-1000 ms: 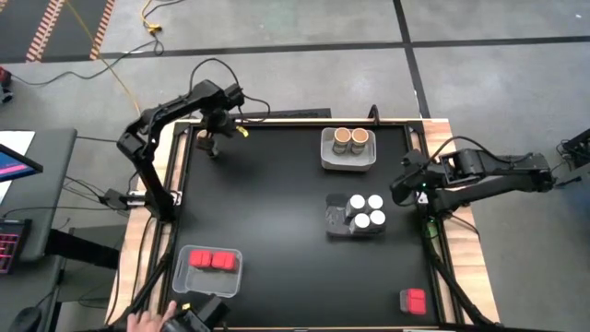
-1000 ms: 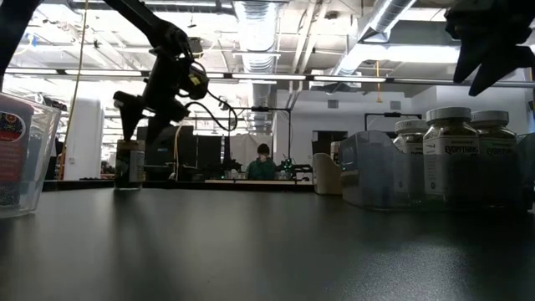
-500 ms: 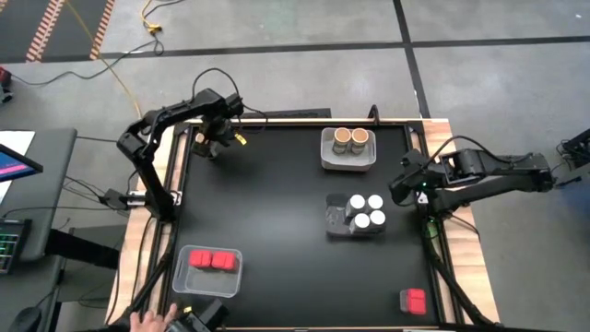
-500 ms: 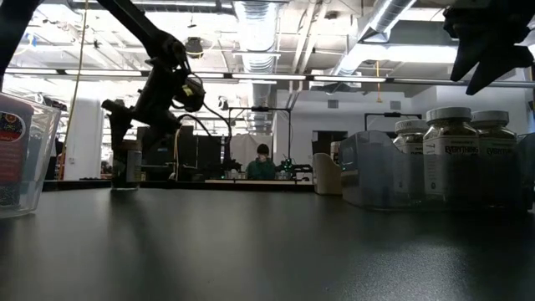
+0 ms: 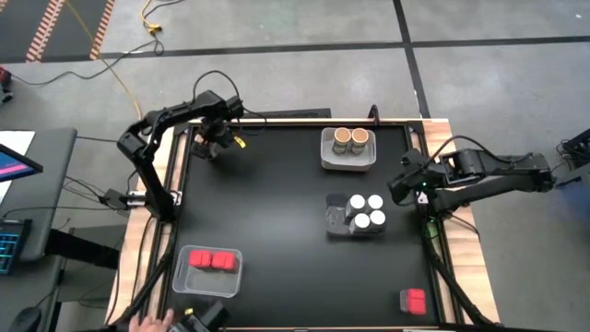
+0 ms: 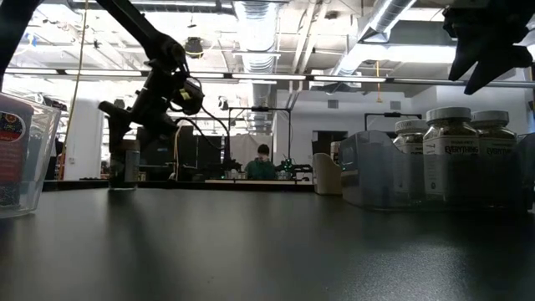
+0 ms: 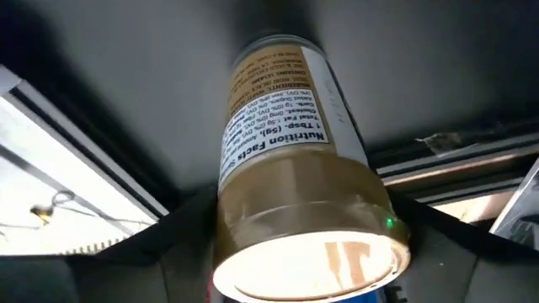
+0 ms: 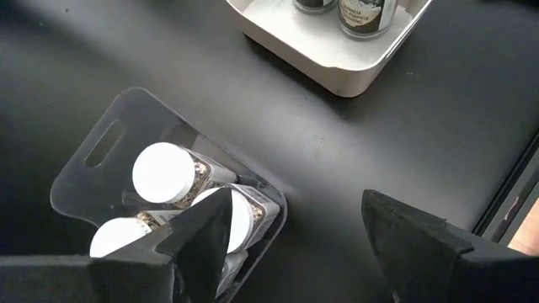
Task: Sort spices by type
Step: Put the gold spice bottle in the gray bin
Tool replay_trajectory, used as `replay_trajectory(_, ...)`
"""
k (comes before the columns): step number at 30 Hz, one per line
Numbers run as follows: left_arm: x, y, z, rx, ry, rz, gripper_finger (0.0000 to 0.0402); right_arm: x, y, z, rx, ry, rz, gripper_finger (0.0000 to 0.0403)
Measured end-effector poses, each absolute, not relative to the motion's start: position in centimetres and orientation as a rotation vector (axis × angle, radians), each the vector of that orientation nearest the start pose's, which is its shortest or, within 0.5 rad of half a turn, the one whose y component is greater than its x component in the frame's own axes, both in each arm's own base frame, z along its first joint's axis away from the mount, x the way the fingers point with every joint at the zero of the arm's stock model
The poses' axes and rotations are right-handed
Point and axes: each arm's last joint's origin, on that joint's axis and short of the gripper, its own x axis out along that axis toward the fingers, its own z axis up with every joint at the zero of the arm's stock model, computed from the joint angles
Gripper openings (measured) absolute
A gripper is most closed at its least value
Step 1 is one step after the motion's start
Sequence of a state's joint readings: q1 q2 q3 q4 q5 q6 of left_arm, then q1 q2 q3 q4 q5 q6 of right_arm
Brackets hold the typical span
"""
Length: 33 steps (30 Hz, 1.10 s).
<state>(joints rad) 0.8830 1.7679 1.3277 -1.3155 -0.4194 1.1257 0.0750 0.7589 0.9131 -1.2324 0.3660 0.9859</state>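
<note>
Noted left gripper (image 5: 210,143) at the table's back edge, well to the left of the white tray (image 5: 350,167), with fingers pressed against both sides of a brown cork-topped jar (image 7: 295,168). Judged as a grasp taken to carry this stray jar to the white tray, alongside the two cork-topped jars (image 5: 350,137) already stored there. Saw the grasped jar standing upright on the table in the low view (image 6: 124,167). Parked right gripper (image 8: 295,210) to the right of the white tray and slightly forward of it, fingers spread wide and holding nothing, presumably to keep clear. Located white-lidded jars (image 5: 366,211), four in number, grouped in a clear tray (image 8: 84,160) just in front of the white tray. Located two red boxes (image 5: 211,260) in a second clear tray (image 5: 182,277) far forward and left of the white tray. Noted a lone red box (image 5: 413,300) far forward and right, not yet sorted. Could not see the grasped jar's cork top from above, hidden under the gripper. Could not make out full finger contact, cut off in the wrist view. Could not count all white lids past the right gripper's own finger.
</note>
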Motion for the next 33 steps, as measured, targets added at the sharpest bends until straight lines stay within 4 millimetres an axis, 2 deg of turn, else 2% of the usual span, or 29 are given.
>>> replay_trajectory(3,18.5,23.8,22.0,0.269,2.011,-0.123,0.0269,10.7,-0.2,29.9,0.649,0.820,-0.743,0.0292)
replay_trajectory(10,20.1,22.4,22.0,0.233,1.991,-0.049,0.0268,10.7,-0.2,29.9,0.641,0.822,-0.739,0.0292)
replay_trajectory(16,21.7,20.4,22.5,0.161,1.969,-0.026,0.0268,10.8,-0.2,29.9,0.628,0.817,-0.727,0.0292)
replay_trajectory(24,25.0,18.8,26.3,-0.062,1.739,0.169,0.0268,10.8,-0.2,29.9,0.606,0.821,-0.714,0.0292)
replay_trajectory(27,26.5,18.1,28.2,-0.076,1.653,0.237,0.0268,10.8,-0.2,29.9,0.586,0.828,-0.704,0.0292)
replay_trajectory(33,29.0,15.8,31.1,-0.161,1.494,0.260,0.0268,10.8,-0.2,30.0,0.562,0.833,-0.690,0.0292)
